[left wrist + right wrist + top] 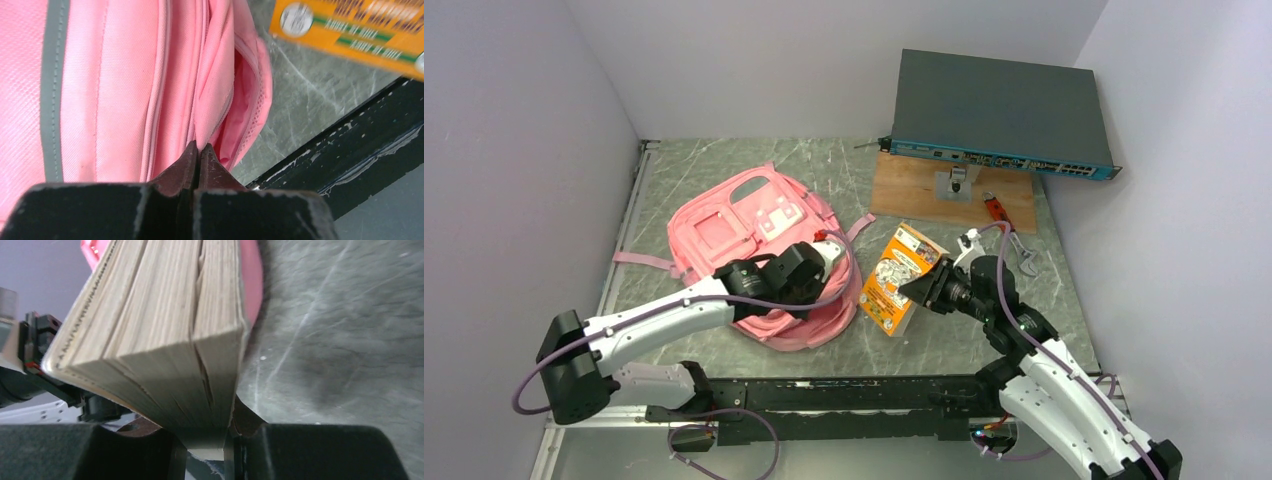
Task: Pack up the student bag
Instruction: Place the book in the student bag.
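Student bag (724,225) edge touched by closed left gripper (198,150); right gripper (200,435) clamps book (165,340).

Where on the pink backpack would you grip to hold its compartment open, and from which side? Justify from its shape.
Grip the fabric lip beside the zip on the backpack, coming from its near end, where the left end effector is pinched shut. The bag lies flat with its opening gaping there, and a loose fold pinches easily.

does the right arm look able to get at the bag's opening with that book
Probably yes. The right claw holds the book just beside the student bag, nothing standing between, and the left claw seems to pinch the fabric at the opening, though it gapes only narrowly.
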Motion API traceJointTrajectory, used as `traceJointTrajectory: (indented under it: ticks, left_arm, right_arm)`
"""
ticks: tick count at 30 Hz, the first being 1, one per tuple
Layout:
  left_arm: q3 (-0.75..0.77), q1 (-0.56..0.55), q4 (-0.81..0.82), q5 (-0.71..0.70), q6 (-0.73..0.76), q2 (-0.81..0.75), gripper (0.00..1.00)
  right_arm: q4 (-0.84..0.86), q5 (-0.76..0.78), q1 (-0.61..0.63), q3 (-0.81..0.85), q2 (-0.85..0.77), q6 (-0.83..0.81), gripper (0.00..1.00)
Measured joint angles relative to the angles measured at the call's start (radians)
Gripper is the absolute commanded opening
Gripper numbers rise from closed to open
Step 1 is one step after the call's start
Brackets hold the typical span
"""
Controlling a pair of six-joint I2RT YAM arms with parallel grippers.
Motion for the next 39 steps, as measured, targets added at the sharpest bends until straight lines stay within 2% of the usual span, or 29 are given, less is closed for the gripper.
traceJointTrajectory:
  ticks: [5,11,17,21,24,31,35,39]
  left_arm:
    - [0.045,-0.001,-0.01,-0.074,-0.001,-0.091,0.0]
    - [0.053,-0.001,0.02,-0.141,0.0,-0.239,0.0]
    - [0.061,-0.001,0.04,-0.166,0.021,-0.302,0.0]
    - [0.099,0.001,0.029,-0.174,0.04,-0.304,0.0]
    - [0.137,0.004,0.003,-0.175,0.058,-0.303,0.0]
    - [0.259,0.008,-0.08,-0.158,0.083,-0.246,0.0]
    - [0.274,0.008,-0.105,-0.138,0.082,-0.243,0.0]
    - [0.274,0.008,-0.114,-0.126,0.082,-0.243,0.0]
  right_arm:
    - [0.193,-0.134,0.0,-0.099,0.038,0.109,0.0]
    - [0.494,-0.294,0.008,-0.197,0.214,0.259,0.0]
    - [0.753,-0.328,0.137,-0.187,0.43,0.367,0.0]
    - [0.973,-0.309,0.246,-0.17,0.627,0.459,0.0]
    - [1.132,-0.283,0.314,-0.098,0.817,0.53,0.0]
    - [1.468,-0.166,0.365,0.137,1.189,0.668,0.0]
    - [1.54,-0.077,0.374,0.23,1.303,0.712,0.0]
    - [1.474,0.019,0.385,0.294,1.329,0.686,0.0]
